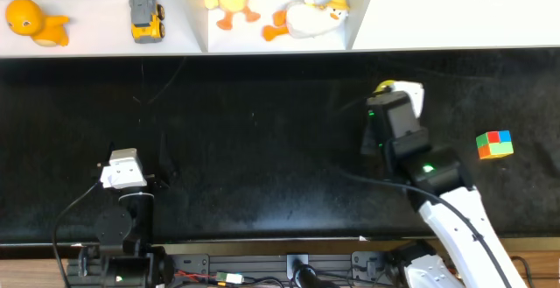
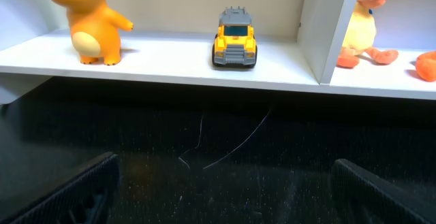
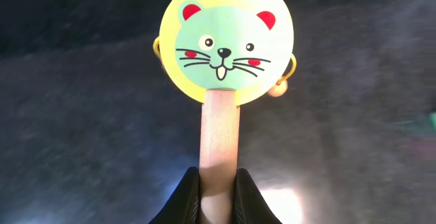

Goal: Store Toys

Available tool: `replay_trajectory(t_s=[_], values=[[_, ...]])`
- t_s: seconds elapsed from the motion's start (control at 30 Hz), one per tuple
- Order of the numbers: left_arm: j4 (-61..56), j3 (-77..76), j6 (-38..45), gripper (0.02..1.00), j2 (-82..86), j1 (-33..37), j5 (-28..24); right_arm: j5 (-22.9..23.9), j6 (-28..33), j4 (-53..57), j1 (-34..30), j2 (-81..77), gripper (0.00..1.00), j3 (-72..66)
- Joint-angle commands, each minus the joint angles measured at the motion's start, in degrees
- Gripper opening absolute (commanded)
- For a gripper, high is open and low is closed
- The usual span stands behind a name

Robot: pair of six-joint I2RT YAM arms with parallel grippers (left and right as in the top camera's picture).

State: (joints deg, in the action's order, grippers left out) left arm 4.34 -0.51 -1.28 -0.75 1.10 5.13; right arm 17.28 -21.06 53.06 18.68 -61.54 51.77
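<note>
My right gripper is pinched tight on the end of the plain wooden handle of a rattle-drum toy with a round yellow rim and a mint-green cat face. The fingers leave no room beyond the stick between them. The toy's head points away from me over the black table surface, toward the right part of the table and near the white shelf unit at the far edge; I cannot tell whether it touches the table. A small multicoloured cube lies on the table well to the right of that arm. My left gripper has its fingers spread wide apart with nothing between them, well above the table on the left side and facing the shelf. In the shelf's left compartment stand an orange rounded figure and a yellow toy truck. The next compartment holds a yellow plush duck and a white plush duck.
</note>
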Motion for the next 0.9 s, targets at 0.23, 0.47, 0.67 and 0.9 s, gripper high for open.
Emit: replay_trajectory(t_s=[0.23,0.47,0.67,0.9], values=[[0.24,0.04,1.07,0.998,0.59,-0.15,-0.35,-2.47,10.69,-1.05,-11.17,-2.86,0.056,3.39],[0.26,0.04,1.07,0.998,0.59,-0.15,-0.33,-5.16,18.45,-2.23,-14.23,-11.78,0.053,10.29],[0.26,0.04,1.07,0.998,0.59,-0.15,-0.33,-5.90,24.22,-4.31,-14.32,-20.59,0.064,17.90],[0.24,0.04,1.07,0.998,0.59,-0.15,-0.35,-7.52,28.94,-4.24,-15.30,-29.05,0.066,27.08]])
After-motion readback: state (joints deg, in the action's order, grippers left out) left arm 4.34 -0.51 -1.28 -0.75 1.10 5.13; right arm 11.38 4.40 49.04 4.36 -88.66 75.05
